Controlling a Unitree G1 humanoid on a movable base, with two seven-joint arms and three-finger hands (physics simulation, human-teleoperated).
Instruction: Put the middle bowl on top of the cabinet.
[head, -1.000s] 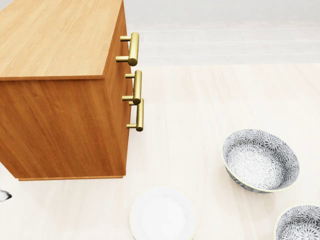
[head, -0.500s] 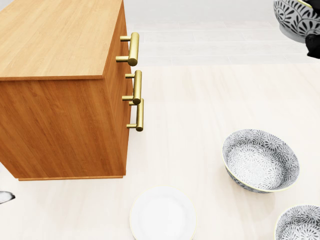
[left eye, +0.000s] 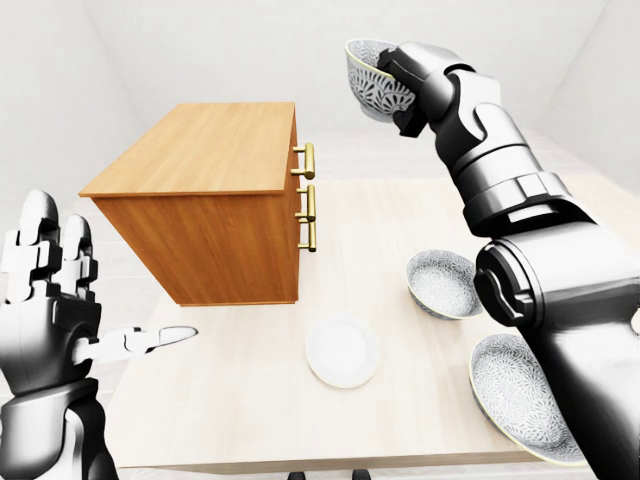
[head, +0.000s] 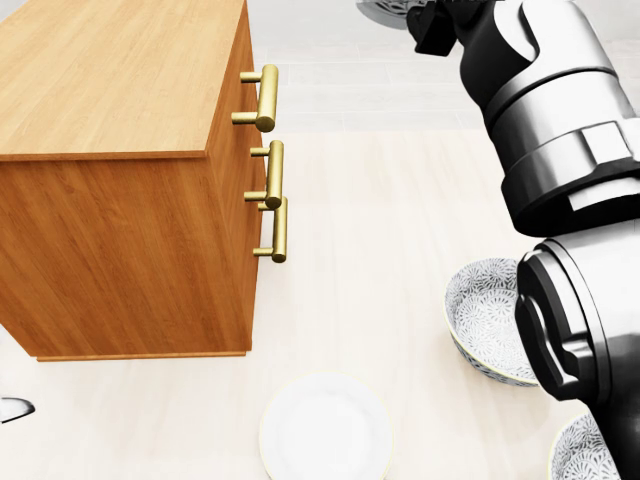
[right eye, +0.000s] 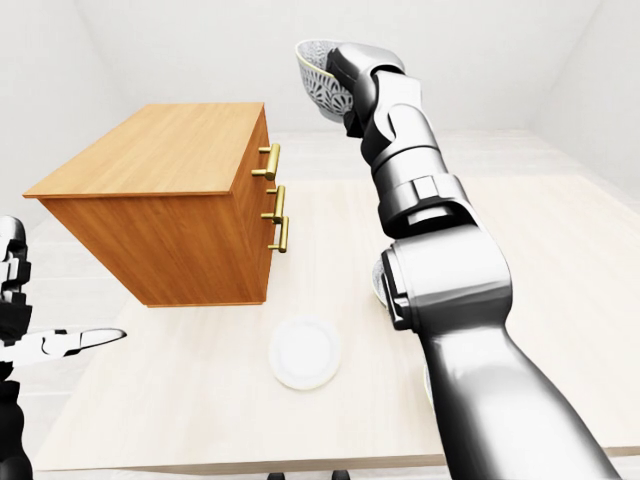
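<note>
My right hand (left eye: 396, 78) is raised high and shut on a grey patterned bowl (left eye: 366, 82), gripping its rim; the bowl is tilted. In the left-eye view it hangs up and to the right of the wooden cabinet (left eye: 205, 150), beyond the edge with the handles, not over the top. Only a sliver of this bowl (head: 383, 10) shows at the head view's top edge. My left hand (left eye: 95, 300) stands open at the lower left, holding nothing.
Two more patterned bowls rest on the pale table (left eye: 250, 400): a smaller one (left eye: 441, 283) and a larger one (left eye: 520, 395) at the lower right. A white plate (left eye: 342, 351) lies below the cabinet. Brass handles (left eye: 307, 195) stick out from the cabinet's right face.
My right arm has swung in from the head view's right edge toward the left, carrying the bowl, and now covers much of that side. Cabinet, plate and resting bowls are unmoved.
</note>
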